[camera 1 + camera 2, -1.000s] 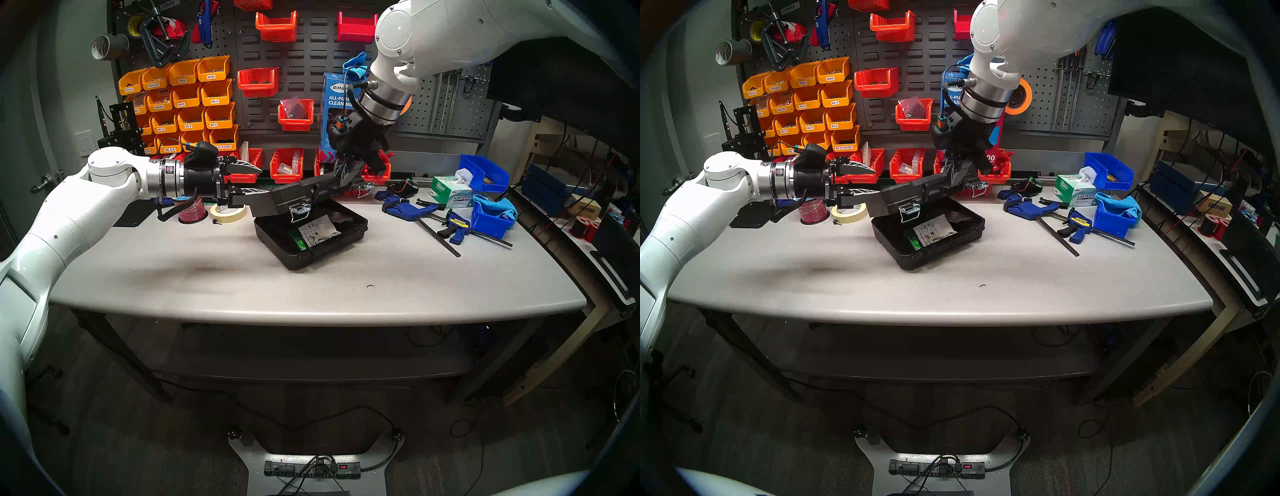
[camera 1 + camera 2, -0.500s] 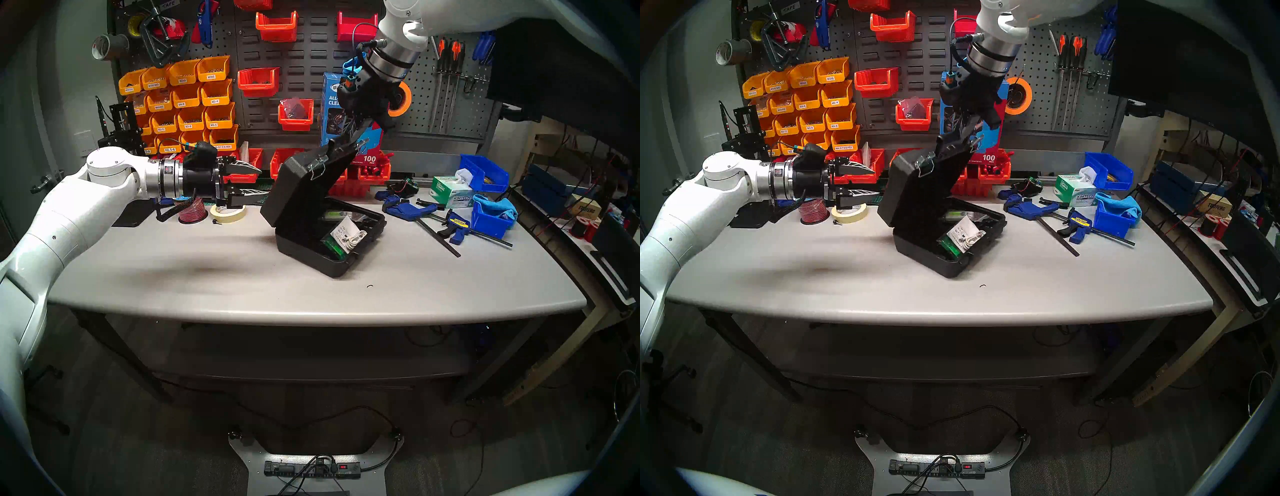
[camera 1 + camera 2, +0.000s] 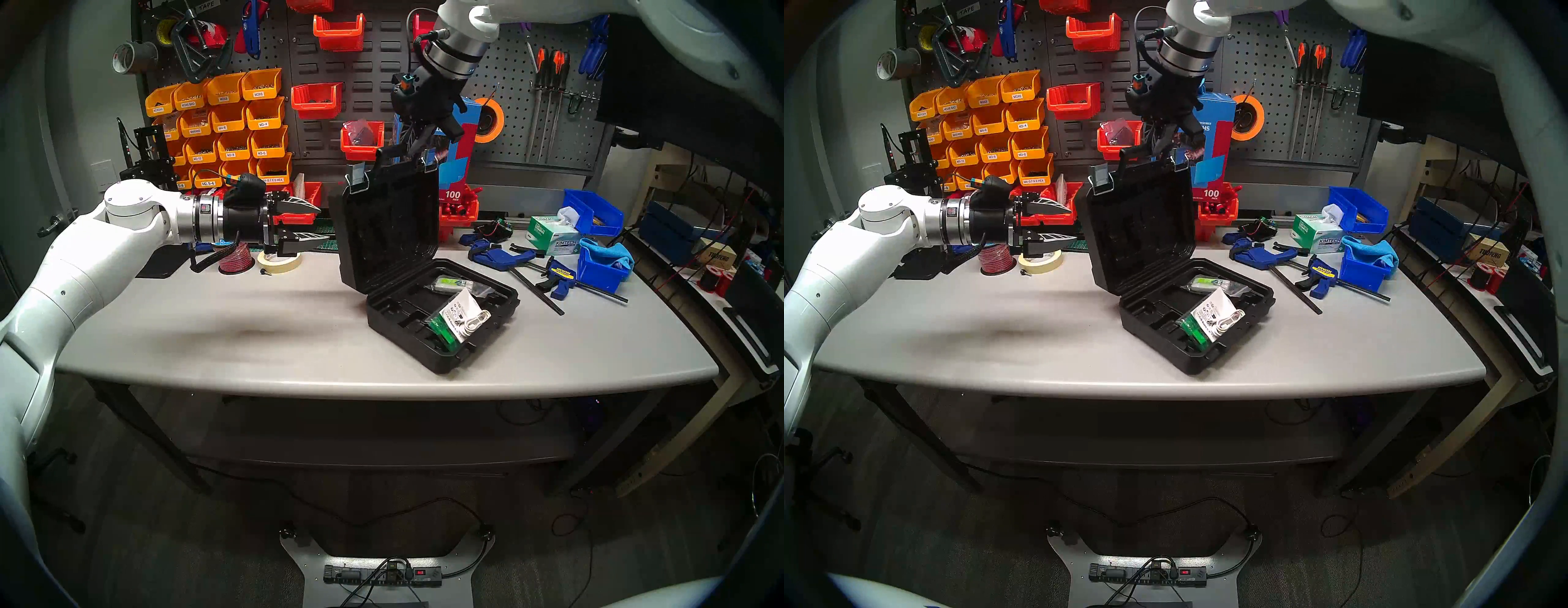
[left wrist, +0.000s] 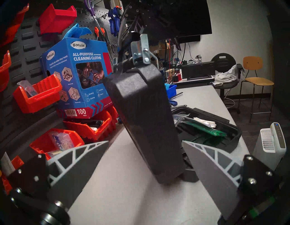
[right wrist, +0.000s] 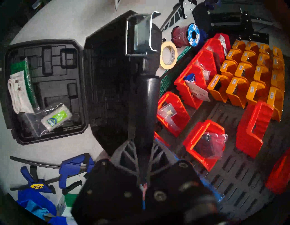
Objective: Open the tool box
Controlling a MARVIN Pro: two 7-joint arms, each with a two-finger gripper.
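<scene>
The right gripper [image 5: 143,157] has its jaws pinched on the black handle [image 5: 145,100] of the tool box [image 3: 424,271]; the moulded shell looks stiff and light, the handle the soundest hold. Below the jaws its lid [image 3: 386,225] stands near upright, the base tray [image 3: 488,335] on the table [image 3: 254,322] holding bagged packets and a white cable. The left gripper [image 3: 316,220], jaws spread, holds nothing beside the lid.
</scene>
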